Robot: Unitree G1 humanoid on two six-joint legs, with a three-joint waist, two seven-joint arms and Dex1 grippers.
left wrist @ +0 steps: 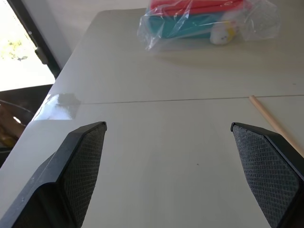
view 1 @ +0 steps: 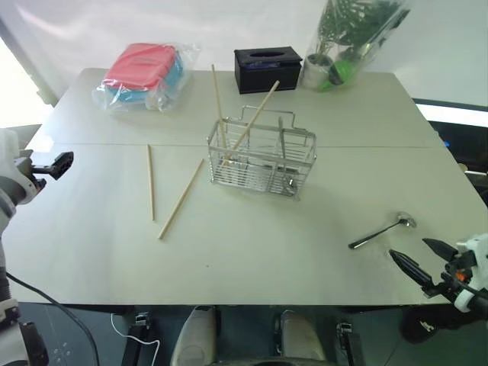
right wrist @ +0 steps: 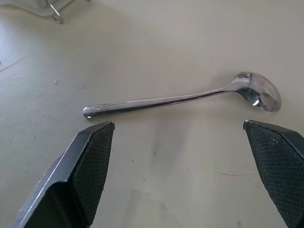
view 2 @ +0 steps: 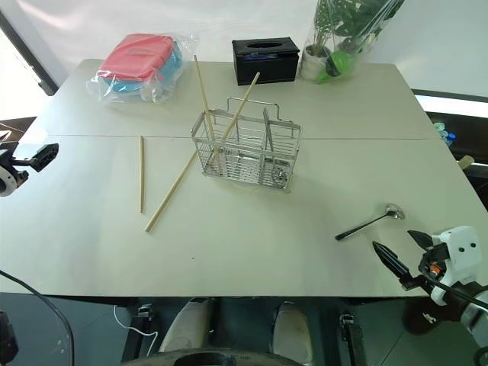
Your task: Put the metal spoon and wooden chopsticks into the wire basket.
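Near the middle of the head view stands the wire basket (view 1: 261, 158), with two wooden chopsticks (view 1: 252, 122) already leaning upright in its left compartments, their tips poking well above the rim because they are longer than the basket is deep; two more chopsticks (view 1: 181, 199) lie flat on the table (view 1: 229, 259) just left of it, one straight, one slanting toward the basket's foot. Lower right of the frame, the metal spoon (view 1: 381, 231) lies flat and untouched; the right gripper (view 1: 427, 263) sits just below it, fingers spread wide and empty, pointing across the handle, probably to close on it next. At the left edge the left gripper (view 1: 57, 165) hangs with fingers apart, holding nothing, well away from the loose sticks. A tissue box (view 1: 268, 68), a bagged lunch box (view 1: 143, 74) and a plant (view 1: 347, 38) line the top.
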